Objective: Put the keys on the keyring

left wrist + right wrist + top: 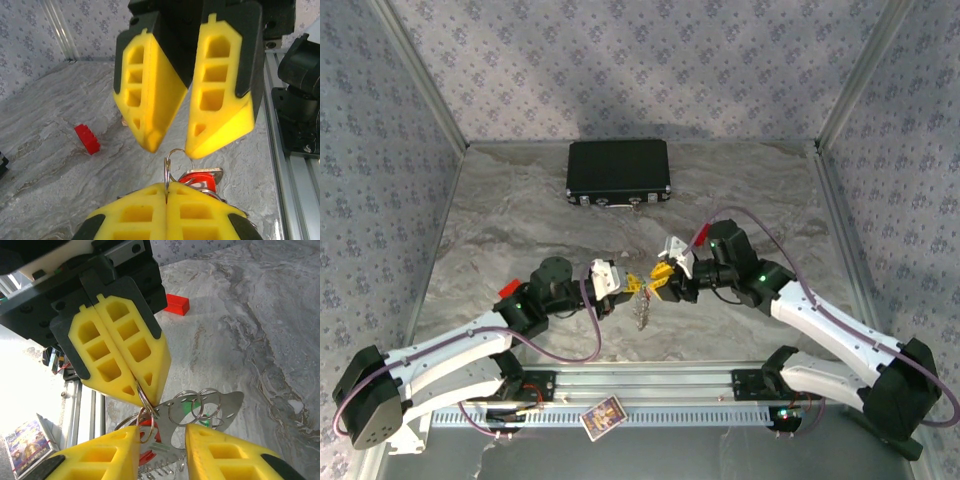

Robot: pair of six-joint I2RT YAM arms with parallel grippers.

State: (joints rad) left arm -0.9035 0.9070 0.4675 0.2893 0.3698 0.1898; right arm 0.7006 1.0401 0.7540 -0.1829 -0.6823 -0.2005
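My left gripper [167,189] is shut on the keyring [168,170], a thin silver loop that stands edge-up out of its closed pads. From that keyring [143,396] hangs a bunch: smaller rings, a flat metal tag [226,405] and keys with a red head [199,178] and a green head [189,407]. My right gripper [162,432] is open, its pads either side of the keyring without clamping it. In the top view the left gripper [626,285] and right gripper [666,275] meet tip to tip at the table's middle, with the bunch [642,312] dangling below them.
A black case [618,172] lies at the back of the marbled table [770,200]. A red brick [87,138] sits on the table beside the left arm. A picture card [602,415] rests on the front rail. Patterned walls close in three sides.
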